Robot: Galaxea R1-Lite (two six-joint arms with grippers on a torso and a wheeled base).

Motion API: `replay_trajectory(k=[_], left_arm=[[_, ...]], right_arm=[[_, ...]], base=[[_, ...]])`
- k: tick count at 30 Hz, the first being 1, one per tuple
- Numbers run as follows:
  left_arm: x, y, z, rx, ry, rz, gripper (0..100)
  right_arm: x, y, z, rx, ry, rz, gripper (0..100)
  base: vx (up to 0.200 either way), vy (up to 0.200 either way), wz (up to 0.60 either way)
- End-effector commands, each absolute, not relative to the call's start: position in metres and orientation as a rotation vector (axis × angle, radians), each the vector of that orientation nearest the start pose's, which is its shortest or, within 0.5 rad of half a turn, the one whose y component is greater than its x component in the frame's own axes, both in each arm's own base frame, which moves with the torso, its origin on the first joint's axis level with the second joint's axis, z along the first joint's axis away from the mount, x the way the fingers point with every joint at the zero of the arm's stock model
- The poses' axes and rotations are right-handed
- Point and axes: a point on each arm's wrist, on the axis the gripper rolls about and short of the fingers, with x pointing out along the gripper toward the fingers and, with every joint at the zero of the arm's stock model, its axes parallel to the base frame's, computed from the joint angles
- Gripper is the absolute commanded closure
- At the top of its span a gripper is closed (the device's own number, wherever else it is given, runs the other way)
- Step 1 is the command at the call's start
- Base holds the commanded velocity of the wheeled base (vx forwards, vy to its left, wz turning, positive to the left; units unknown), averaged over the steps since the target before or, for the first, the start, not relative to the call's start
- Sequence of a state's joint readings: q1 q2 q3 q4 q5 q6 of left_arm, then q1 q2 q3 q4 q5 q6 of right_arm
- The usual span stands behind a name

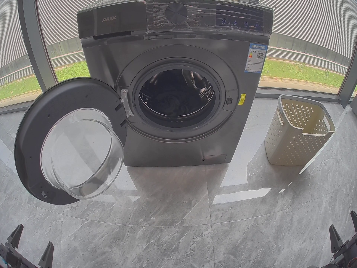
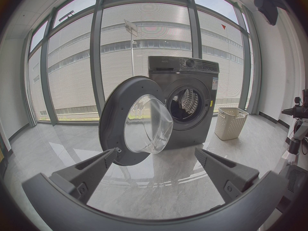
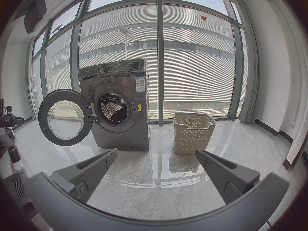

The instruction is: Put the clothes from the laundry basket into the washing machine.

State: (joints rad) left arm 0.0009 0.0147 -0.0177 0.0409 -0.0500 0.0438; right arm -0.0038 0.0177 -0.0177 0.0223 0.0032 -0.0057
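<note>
Looking down from the head view, we see a dark grey front-loading washing machine (image 1: 163,151) standing on the glossy grey stone-tiled floor (image 1: 178,220) in front of a glass wall. Its round grey door with a clear bulging window (image 1: 68,142) is swung wide open toward the robot's left. Inside the steel drum (image 1: 148,93) lies a dark heap that we take to be the clothes (image 1: 171,103), though the shadow in there leaves us unsure. A cream perforated plastic laundry basket (image 1: 297,138) stands upright on the floor to the machine's right, near it but not touching. The left tool (image 1: 32,244) and the right tool (image 1: 344,227) sit low at the near corners, well apart from both machine and basket.

In the left wrist view, the left tool (image 2: 155,153) has its two dark fingers spread wide with nothing between them. Beyond them we see the open door, the ribbed drum and the basket beside the machine.

In the right wrist view, the right tool (image 3: 156,153) is likewise spread wide and grips nothing. Past its fingers the basket stands just to one side of the machine, and dark cloth shows low in the drum.
</note>
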Motion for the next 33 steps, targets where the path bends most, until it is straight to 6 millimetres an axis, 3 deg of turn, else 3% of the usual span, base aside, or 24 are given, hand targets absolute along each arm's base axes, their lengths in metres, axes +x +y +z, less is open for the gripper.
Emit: replay_trajectory(k=[1, 33], left_arm=[[-0.0229, -0.0012, 0.0712, 0.043, 0.04, -0.048, 0], [-0.0229, -0.0011, 0.0712, 0.03, 0.041, -0.047, 0]], right_arm=[[-0.0236, 0.0001, 0.0763, -0.006, 0.011, 0.0, 0], [-0.0236, 0.0001, 0.0763, -0.006, 0.011, 0.0, 0]], base=[[0.0, 0.0, 0.0], [0.0, 0.194, 0.0]])
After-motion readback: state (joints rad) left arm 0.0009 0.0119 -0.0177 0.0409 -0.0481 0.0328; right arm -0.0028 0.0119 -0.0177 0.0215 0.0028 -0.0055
